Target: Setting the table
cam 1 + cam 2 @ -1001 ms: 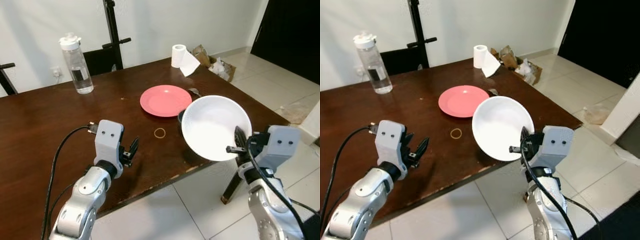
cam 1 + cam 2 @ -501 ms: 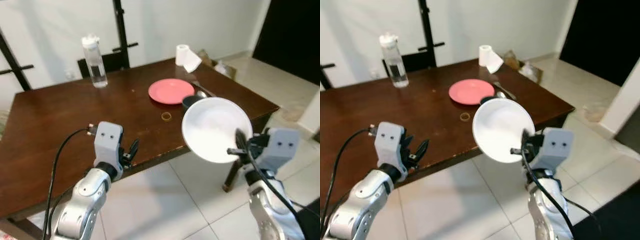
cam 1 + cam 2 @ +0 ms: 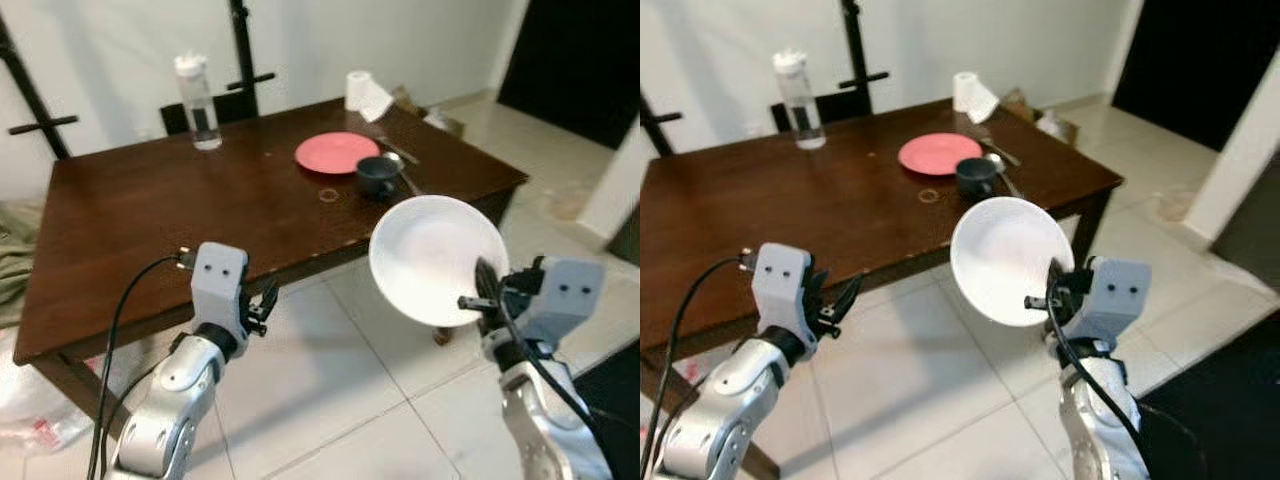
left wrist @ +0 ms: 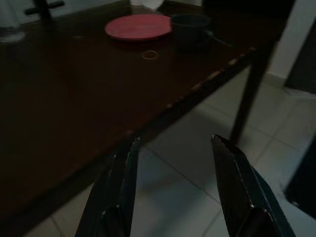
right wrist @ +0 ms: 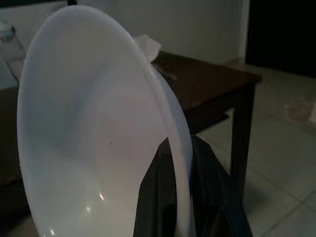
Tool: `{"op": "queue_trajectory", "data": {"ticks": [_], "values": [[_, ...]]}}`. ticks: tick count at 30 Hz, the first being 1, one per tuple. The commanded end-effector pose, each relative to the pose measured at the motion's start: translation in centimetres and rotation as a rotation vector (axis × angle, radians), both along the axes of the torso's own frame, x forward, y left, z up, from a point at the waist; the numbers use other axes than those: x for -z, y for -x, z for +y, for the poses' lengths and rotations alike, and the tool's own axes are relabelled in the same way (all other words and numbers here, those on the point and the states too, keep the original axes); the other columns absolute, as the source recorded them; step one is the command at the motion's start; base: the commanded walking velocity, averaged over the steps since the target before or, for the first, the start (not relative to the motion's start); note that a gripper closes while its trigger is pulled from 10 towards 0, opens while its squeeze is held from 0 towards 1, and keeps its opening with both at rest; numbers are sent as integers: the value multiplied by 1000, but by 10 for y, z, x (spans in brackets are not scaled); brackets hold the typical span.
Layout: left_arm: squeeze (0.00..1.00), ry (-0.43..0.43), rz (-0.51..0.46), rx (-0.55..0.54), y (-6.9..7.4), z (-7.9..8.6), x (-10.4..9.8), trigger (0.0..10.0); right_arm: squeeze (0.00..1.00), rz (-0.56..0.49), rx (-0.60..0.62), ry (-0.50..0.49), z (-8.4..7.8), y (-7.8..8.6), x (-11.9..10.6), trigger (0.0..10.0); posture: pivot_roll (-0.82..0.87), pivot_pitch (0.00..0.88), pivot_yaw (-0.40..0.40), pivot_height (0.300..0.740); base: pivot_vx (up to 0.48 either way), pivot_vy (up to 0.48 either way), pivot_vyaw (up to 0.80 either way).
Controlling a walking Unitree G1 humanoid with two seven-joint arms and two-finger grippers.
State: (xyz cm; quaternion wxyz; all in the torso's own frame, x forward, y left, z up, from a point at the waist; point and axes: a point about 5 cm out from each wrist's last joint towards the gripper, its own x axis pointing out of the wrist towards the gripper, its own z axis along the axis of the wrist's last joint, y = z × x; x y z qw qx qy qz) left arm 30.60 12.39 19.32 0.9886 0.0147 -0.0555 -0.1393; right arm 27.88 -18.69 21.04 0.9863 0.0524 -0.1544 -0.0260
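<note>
My right gripper (image 3: 479,299) is shut on the rim of a white plate (image 3: 435,258), held tilted on edge over the tiled floor, off the table's near right corner. The right wrist view shows that plate (image 5: 89,128) pinched between the black fingers (image 5: 165,197). The left gripper (image 3: 264,300) is open and holds nothing, level with the near edge of the dark wooden table (image 3: 150,210). On the far right part of the table lie a pink plate (image 3: 337,152), a dark cup (image 3: 377,174), a spoon (image 3: 398,160) and a small ring (image 3: 328,195).
A clear water bottle (image 3: 198,103) and a paper roll (image 3: 358,88) stand near the table's far edge. Black stands and a dark chair are behind it by the wall. Tiled floor lies between me and the table. A dark doorway is at the far right.
The whole view has pulled back: the table now lies farther off and more floor shows in front. Both arms keep their poses, the white plate still in the right gripper.
</note>
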Motion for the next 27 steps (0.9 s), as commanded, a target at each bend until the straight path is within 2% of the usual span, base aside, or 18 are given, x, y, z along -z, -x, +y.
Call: {"op": "queue_trajectory", "data": {"ticks": [1, 13, 27], "values": [[0, -16, 17, -24, 1, 6, 5, 10000, 0, -8, -16, 0, 4, 1, -1, 10000, -24, 99, 119, 740, -292, 0, 0], [0, -14, 20, -28, 1, 7, 6, 10000, 0, -5, -18, -1, 4, 1, 0, 10000, -24, 101, 117, 740, -282, 0, 0], [0, -5, 48, -36, 0, 7, 9, 10000, 0, 2, -19, -2, 4, 2, 1, 10000, -24, 105, 117, 740, 0, 0, 0]]}}
